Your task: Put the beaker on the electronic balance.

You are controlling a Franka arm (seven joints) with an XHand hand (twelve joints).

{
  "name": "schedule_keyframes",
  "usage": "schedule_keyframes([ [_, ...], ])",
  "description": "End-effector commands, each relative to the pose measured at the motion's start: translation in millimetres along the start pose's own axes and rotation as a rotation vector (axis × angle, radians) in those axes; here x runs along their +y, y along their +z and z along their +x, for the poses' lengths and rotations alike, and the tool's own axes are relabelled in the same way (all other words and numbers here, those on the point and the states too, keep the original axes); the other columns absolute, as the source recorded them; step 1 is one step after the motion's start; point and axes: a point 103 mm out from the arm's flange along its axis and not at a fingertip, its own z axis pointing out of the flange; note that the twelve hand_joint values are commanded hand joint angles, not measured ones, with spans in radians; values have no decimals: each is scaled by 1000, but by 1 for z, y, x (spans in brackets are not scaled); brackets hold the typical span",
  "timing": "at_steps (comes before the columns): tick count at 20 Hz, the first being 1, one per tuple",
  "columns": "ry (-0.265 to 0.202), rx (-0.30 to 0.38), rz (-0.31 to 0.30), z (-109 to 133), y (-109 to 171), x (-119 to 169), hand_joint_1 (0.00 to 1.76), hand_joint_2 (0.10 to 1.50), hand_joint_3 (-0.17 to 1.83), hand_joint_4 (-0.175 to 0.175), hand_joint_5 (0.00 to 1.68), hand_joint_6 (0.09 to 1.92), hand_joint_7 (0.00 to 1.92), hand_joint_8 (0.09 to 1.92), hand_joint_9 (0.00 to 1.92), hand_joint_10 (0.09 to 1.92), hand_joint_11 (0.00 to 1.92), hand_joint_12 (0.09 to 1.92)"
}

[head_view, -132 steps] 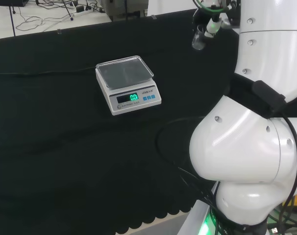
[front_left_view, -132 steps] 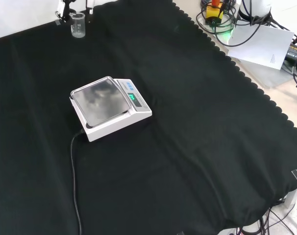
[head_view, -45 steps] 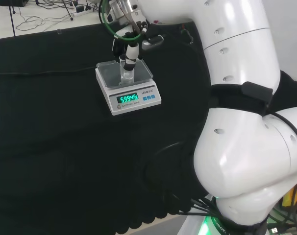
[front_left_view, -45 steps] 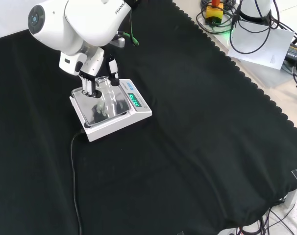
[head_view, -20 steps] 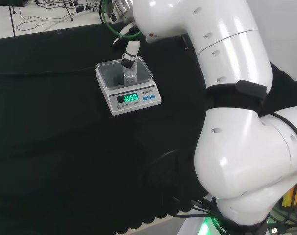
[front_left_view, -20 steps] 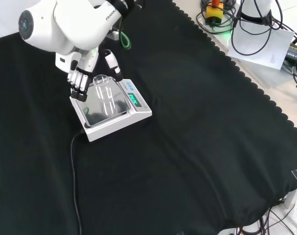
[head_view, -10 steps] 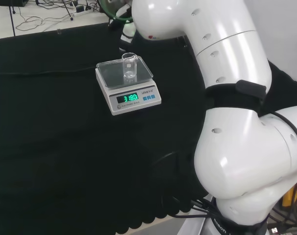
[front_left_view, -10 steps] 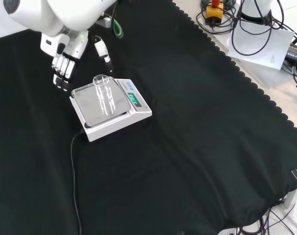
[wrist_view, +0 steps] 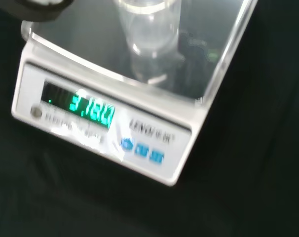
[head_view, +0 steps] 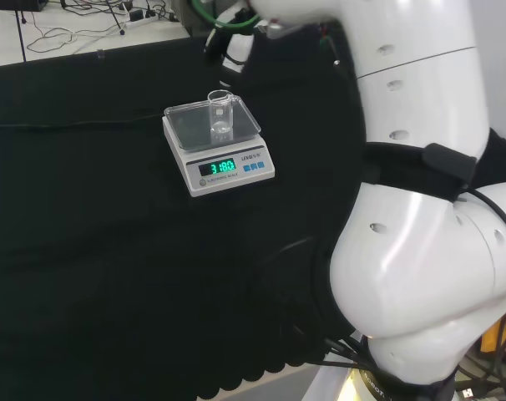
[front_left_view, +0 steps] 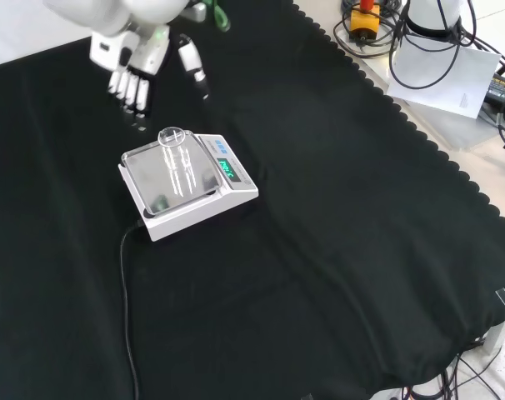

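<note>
Nearest you in the front view, the desk (front_left_view: pixel 336 275) is a wide spread of matte black cloth, softly creased, with a scalloped edge along its right side. A thin black cord (front_left_view: pixel 126 300) snakes across the fabric to the balance (front_left_view: pixel 188 185), a squat white plastic box with a sloped face. In the head view that face carries a glowing green display (head_view: pixel 219 167) and small blue buttons (head_view: pixel 254 166).

On top of the balance lies a flat, square weighing pan (front_left_view: pixel 152 171) of shiny metal with rounded corners, mirror-bright enough to throw back pale reflections. In the wrist view the pan looks glossy and grey under a raised clear rim.

Look to the pan for the beaker (front_left_view: pixel 176 154): a small cylinder of clear glass, standing upright on the pan's far half in the front view, towards the display side. Its round rim catches the light and its walls are nearly invisible against the metal. The head view shows it upright near the pan's middle, with a small pouring lip, and nothing touches it.

Beyond the balance, the robot hand (front_left_view: pixel 136 71) hangs above the cloth, well clear of the beaker. Its white, black-tipped fingers (front_left_view: pixel 132 93) point downward, straight and relaxed, spread apart and holding nothing, with the thumb (front_left_view: pixel 192 67) set off to one side. Behind it rises the smooth white link of the arm (front_left_view: pixel 111 17).
</note>
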Motion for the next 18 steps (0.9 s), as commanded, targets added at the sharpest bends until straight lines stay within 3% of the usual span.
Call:
schedule_keyframes([
  [1,31,33,-118,-14,75,-146,634,837,7,-15,342,87,140,646,157,939,50,1558],
  [6,-20,56,-202,-28,97,-183,623,853,14,-19,363,87,157,675,180,941,66,1554],
  [10,-25,69,-230,-38,111,-201,618,859,18,-21,373,87,164,684,191,938,78,1547],
  [18,-17,95,-261,-46,115,-206,617,867,22,-23,377,87,163,693,202,928,87,1535],
])
